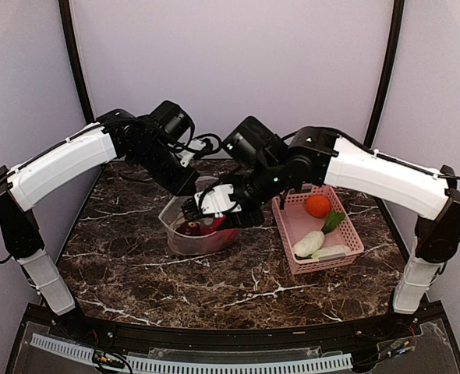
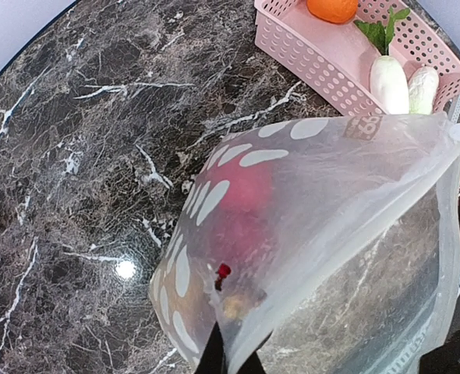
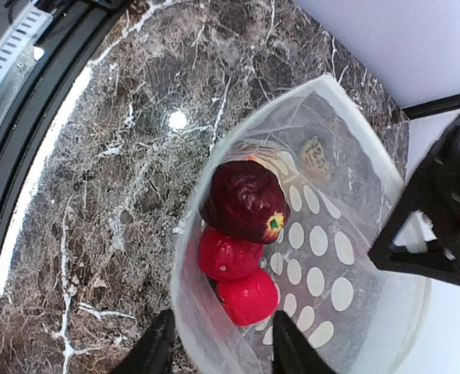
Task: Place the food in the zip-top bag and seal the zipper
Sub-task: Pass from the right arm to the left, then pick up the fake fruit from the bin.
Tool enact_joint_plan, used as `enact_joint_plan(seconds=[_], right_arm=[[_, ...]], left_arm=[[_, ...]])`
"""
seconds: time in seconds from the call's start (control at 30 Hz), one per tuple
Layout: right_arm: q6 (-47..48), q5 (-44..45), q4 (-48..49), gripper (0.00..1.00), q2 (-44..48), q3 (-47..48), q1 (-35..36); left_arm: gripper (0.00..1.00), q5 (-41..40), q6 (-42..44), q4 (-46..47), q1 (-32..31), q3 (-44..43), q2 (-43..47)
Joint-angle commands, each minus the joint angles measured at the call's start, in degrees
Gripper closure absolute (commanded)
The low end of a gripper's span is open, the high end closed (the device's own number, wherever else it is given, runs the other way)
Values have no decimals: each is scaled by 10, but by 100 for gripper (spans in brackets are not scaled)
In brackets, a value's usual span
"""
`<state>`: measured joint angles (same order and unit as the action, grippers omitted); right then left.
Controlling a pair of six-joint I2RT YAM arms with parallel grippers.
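The zip-top bag [image 1: 199, 231], clear with white dots, stands open at mid-table. My left gripper [image 2: 230, 360] is shut on its rim edge and holds the mouth up. The zipper [image 2: 331, 269] strip along the mouth is unsealed. Inside lie a dark maroon fruit [image 3: 245, 199] and two red ones [image 3: 227, 255] [image 3: 250, 296]. My right gripper [image 3: 222, 352] is open just above the mouth, one finger outside the bag wall and one over the inside, holding nothing. An orange [image 1: 317, 206], a white radish [image 1: 309, 244] and a cabbage [image 1: 331, 252] lie in the pink basket [image 1: 286, 224].
The pink basket sits right of the bag, close to it. Both arms cross over the table's middle, and their wrists nearly touch above the bag. The dark marble table [image 1: 136, 265] ends in a black rail at the near edge.
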<state>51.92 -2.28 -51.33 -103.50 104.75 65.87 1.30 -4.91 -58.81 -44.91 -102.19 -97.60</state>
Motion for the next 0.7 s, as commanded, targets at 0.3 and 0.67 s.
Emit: enact_joint_plan(seconds=[0.3, 0.67], right_arm=[[-90, -241, 11, 45, 201, -129, -344], [-135, -29, 107, 42, 129, -284, -447]], left_arm=[[99, -15, -8, 45, -3, 41, 38], [99, 8, -16, 66, -3, 54, 45]])
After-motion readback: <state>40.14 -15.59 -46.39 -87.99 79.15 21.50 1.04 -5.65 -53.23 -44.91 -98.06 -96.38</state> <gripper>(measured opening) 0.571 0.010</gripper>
